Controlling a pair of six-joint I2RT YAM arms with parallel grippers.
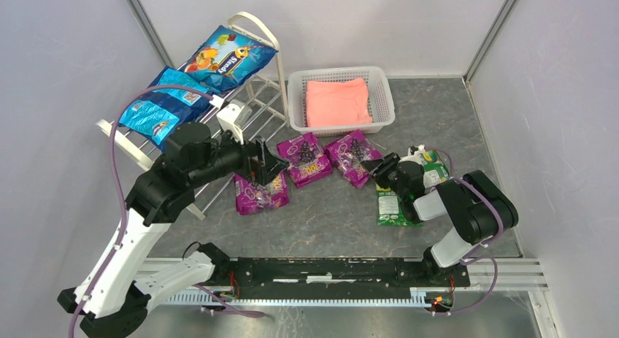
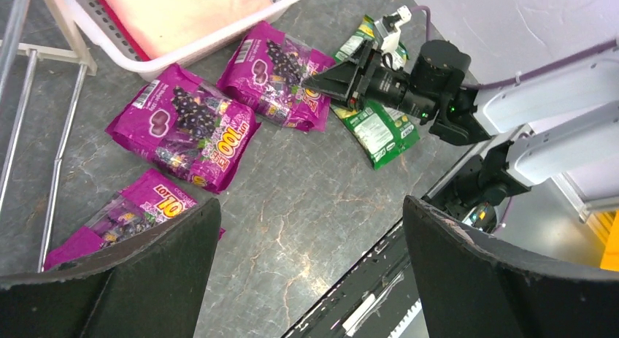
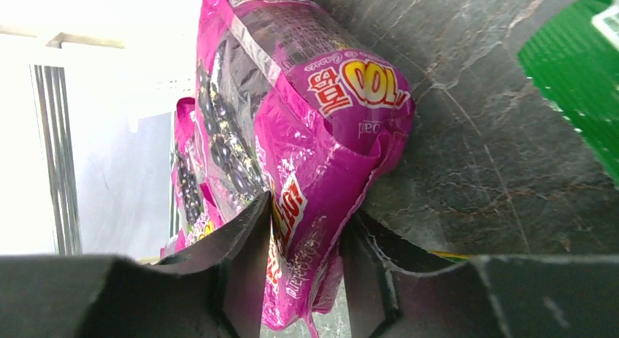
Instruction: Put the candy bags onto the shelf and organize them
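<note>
Right hand (image 1: 374,166): clamped on the edge of the purple grape bag (image 1: 352,154), bench (image 1: 336,221) centre.
Left hand (image 1: 264,163): fingers spread wide, empty, above the second purple bag (image 1: 259,196).
Shelf (image 1: 257,25), 10 o'clock: carries the blue bags (image 1: 230,57).
Green-and-white bags (image 1: 390,206): 4 o'clock.

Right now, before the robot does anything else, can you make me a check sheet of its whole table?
Surface: dark grey stone-look table, no spills seen.
Job's things: big blue bag and two small blue bags lie on the white shelf; three purple bags and green bags lie on the table, the green ones partly under the right arm.
Clutter: white basket holding a folded pink cloth.
End effectors: left end effector open, holding nothing; right end effector pinching the edge of the rightmost purple bag.
Cables: purple cables loop off both arms.
Surroundings: plain pale walls; black rail at the near edge.
</note>
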